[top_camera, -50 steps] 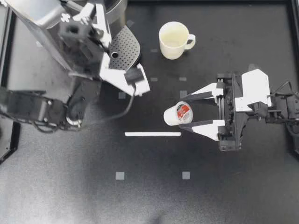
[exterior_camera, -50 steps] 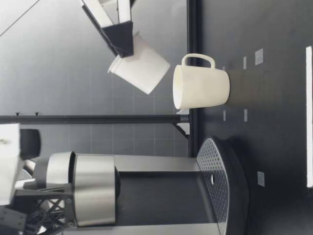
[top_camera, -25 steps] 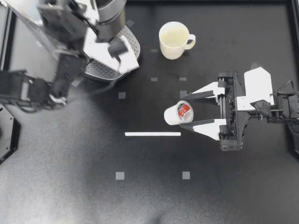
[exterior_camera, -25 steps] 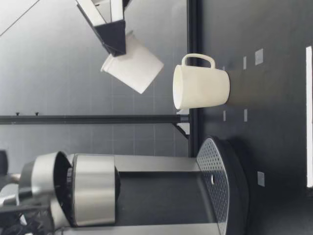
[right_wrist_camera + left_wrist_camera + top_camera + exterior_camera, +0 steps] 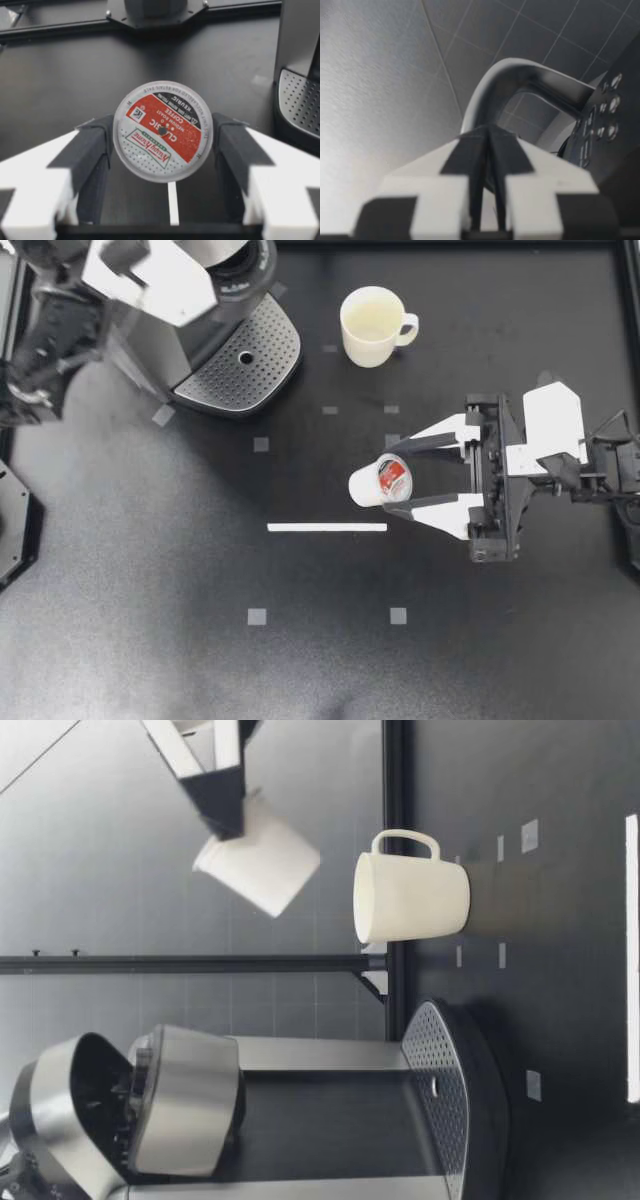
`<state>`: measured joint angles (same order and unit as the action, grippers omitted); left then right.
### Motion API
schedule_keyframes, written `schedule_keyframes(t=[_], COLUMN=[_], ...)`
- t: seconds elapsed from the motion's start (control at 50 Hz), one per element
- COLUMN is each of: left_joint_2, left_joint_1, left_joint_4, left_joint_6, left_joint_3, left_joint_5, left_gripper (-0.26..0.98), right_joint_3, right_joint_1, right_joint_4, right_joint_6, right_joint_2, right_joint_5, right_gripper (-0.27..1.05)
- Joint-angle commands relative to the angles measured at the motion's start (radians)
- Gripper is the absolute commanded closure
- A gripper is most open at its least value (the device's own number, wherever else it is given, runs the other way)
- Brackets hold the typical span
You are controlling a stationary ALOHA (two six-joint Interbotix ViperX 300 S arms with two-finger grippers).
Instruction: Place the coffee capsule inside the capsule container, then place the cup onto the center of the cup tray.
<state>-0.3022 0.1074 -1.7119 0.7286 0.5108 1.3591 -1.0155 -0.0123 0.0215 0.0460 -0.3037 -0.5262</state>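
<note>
R tool (image 5: pixel 403 479) pinches white, red-foil-lidded coffee capsule (image 5: pixel 375 485) tilted, mid-air over black bench (image 5: pixel 330 660), prob. staged for loading. L tool (image 5: pixel 175 285) pushes chrome handle (image 5: pixel 520 80), propping capsule container (image 5: pixel 105 1105) open. Cream mug (image 5: pixel 372 327) stands near perforated tray (image 5: pixel 240 360), not on it.

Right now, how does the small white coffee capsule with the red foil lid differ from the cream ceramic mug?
The small white coffee capsule hangs tilted above the table, clamped in my right gripper; the cream ceramic mug stands upright on the table, untouched. The capsule is sealed with a foil lid; the mug is open-topped and looks empty. Both are pale and round.
</note>
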Motion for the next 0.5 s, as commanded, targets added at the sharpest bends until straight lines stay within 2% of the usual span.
schedule_keyframes(t=[0.0, 0.14, 0.34, 0.48], left_joint_2=[-0.028, -0.035, -0.069, -0.092], left_joint_1=[0.041, 0.071, 0.106, 0.135], left_joint_4=[0.006, 0.009, 0.009, 0.009], left_joint_6=[0.009, 0.026, 0.071, 0.091], left_joint_3=[-0.006, 0.008, 0.035, 0.048], left_joint_5=[-0.017, -0.029, -0.064, -0.086], left_gripper=[0.59, 0.59, 0.59, 0.59], right_joint_3=[0.038, 0.075, 0.118, 0.129], right_joint_1=[-0.005, -0.020, -0.130, -0.164], right_joint_4=[0.000, 0.000, 0.000, -0.002], right_joint_6=[-0.005, -0.020, -0.052, -0.086], right_joint_2=[-0.025, -0.035, -0.080, -0.123], right_joint_5=[-0.029, -0.055, -0.054, -0.052], right_gripper=[0.22, 0.22, 0.22, 0.22])
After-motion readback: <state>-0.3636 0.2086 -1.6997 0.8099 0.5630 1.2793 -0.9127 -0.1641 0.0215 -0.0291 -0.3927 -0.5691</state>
